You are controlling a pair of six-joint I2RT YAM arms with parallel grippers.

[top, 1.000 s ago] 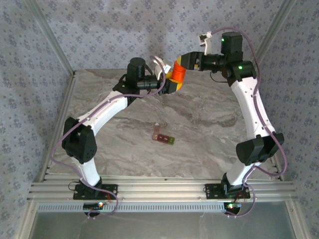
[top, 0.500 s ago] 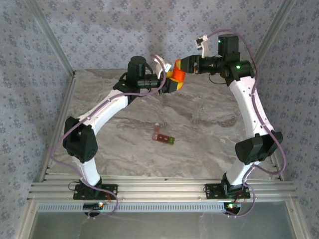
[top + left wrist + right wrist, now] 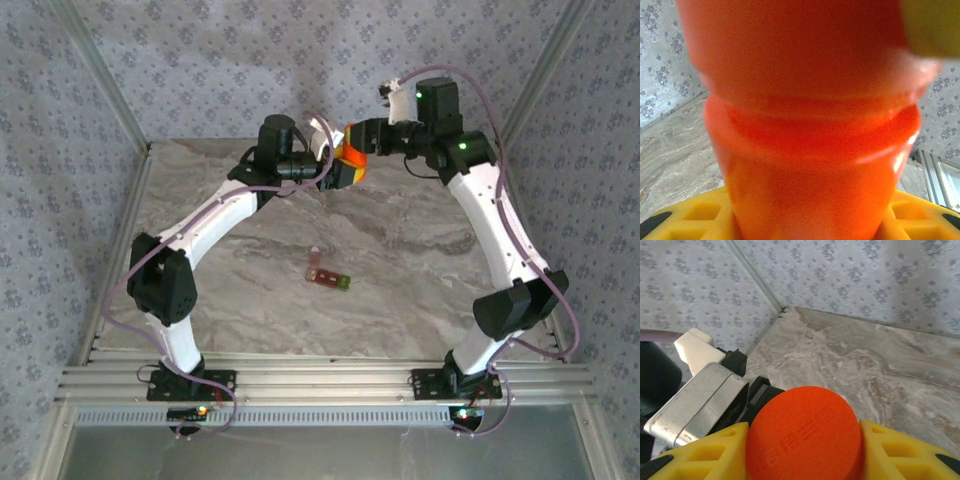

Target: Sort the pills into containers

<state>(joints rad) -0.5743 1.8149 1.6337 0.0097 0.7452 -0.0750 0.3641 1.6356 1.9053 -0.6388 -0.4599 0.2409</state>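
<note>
Gripping the orange bottle (image 3: 810, 150) by its body, my left end effector (image 3: 338, 172) has its yellow fingers (image 3: 690, 220) pressed against either side of it, holding it above the worktop (image 3: 420, 250). My right end effector (image 3: 805, 452) is closed on the bottle's orange cap (image 3: 805, 430), with its yellow pads (image 3: 900, 450) touching the cap on both sides. The containers (image 3: 328, 277), a dark red-brown strip with one green end, lie flat on the worktop well apart from the bottle, on the side nearer my bases, touched by neither end effector.
</note>
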